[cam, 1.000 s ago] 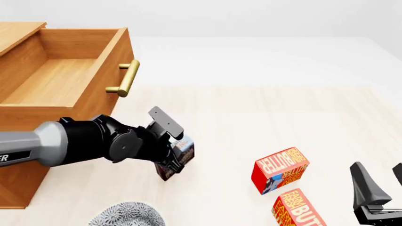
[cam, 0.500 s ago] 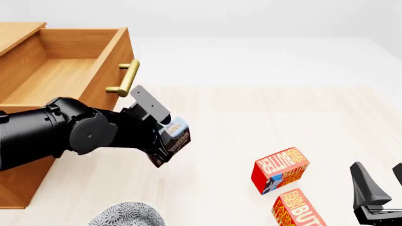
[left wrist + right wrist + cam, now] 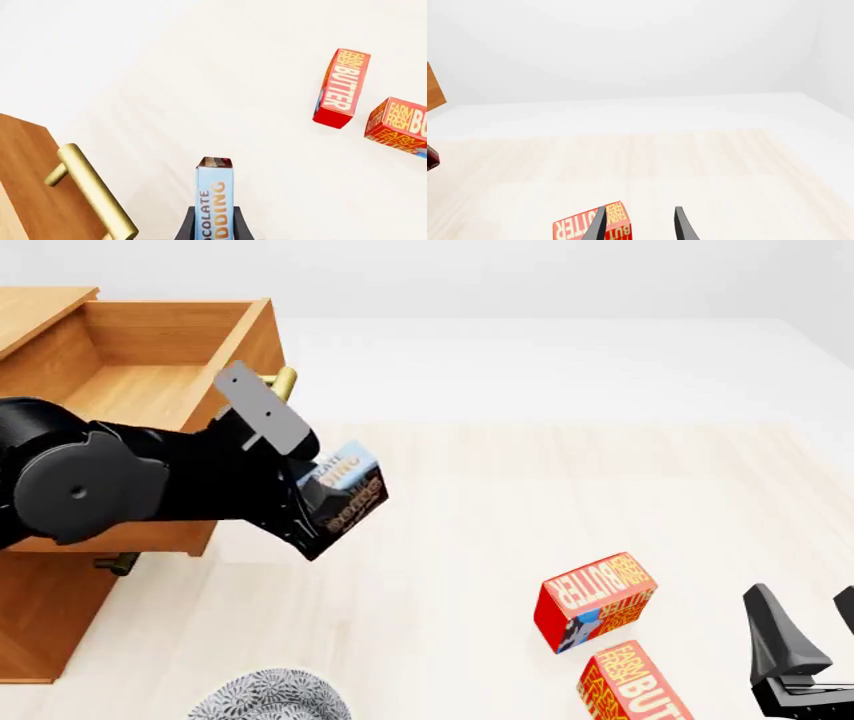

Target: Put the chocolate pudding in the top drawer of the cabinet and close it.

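Observation:
The chocolate pudding (image 3: 344, 483), a thin box with a light-blue band and dark lower part, hangs in the air with my left gripper (image 3: 330, 498) shut on it. It is just right of the open top drawer (image 3: 127, 400), level with the drawer's front. In the left wrist view the chocolate pudding (image 3: 215, 197) stands edge-on between the fingers (image 3: 184, 227), close to the brass handle (image 3: 90, 190). The orange-brown cabinet (image 3: 34, 625) fills the left side. Low at the front right, my right gripper (image 3: 810, 618) is open and holds nothing.
Two red-orange butter boxes (image 3: 597, 602) (image 3: 638, 685) lie on the table at the front right, one just left of my right gripper (image 3: 640, 220). A patterned grey dish (image 3: 274, 698) sits at the front edge, below the left arm.
My left arm has risen and drawn back to the left, carrying the chocolate pudding up toward the open drawer's front. The right arm has not moved.

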Controlling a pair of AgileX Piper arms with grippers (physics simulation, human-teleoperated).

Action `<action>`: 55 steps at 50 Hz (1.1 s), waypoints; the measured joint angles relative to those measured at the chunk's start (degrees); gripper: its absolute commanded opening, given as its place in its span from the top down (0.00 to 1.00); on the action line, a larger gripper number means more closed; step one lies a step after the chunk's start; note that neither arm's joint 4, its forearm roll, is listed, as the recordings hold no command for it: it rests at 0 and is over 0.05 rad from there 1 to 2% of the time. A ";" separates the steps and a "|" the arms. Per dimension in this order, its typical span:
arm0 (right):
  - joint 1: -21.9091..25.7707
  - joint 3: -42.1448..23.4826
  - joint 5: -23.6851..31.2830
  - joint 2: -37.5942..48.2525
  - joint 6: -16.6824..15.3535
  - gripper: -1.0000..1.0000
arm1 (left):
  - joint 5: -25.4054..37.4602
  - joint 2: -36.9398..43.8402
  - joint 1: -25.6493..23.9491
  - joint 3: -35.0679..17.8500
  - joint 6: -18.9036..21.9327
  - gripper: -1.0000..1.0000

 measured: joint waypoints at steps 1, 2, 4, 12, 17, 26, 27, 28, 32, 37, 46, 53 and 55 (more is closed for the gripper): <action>0.00 0.00 0.00 0.00 0.00 0.00 | 0.31 -0.31 0.03 -0.20 0.13 1.00; 0.00 0.00 0.00 0.00 0.00 0.00 | 0.63 -0.61 0.05 -0.41 0.26 1.00; 0.00 0.00 0.00 0.00 0.00 0.00 | 1.28 -1.26 0.13 -0.85 0.51 1.00; 0.00 0.00 0.00 0.00 0.00 0.00 | 4.06 -3.99 0.61 -2.95 1.22 1.00; 0.00 0.00 0.00 0.00 0.00 0.00 | 5.58 -5.57 0.92 -4.05 1.67 1.00; 0.00 0.00 0.00 0.00 0.00 0.00 | 8.57 -7.95 1.50 -6.74 2.48 1.00; 0.00 0.00 0.00 0.00 0.00 0.00 | 8.92 -8.18 1.58 -7.11 2.58 1.00; 0.00 0.00 0.00 0.00 0.00 0.00 | 9.25 -8.39 1.64 -7.46 2.68 1.00; 0.00 0.00 0.00 0.00 0.00 0.00 | 10.50 -9.10 1.89 -8.76 3.02 1.00; 0.00 0.00 0.00 0.00 0.00 0.00 | 12.56 -10.15 2.45 -10.81 3.66 1.00; 0.00 0.00 0.00 0.00 0.00 0.00 | 16.44 -11.81 3.41 -15.52 4.32 1.00; 0.00 0.00 0.00 0.00 0.00 0.00 | 19.31 -12.39 4.27 -19.57 4.51 1.00; 0.00 0.00 0.00 0.00 0.00 0.00 | 20.16 -12.45 4.56 -20.86 4.63 1.00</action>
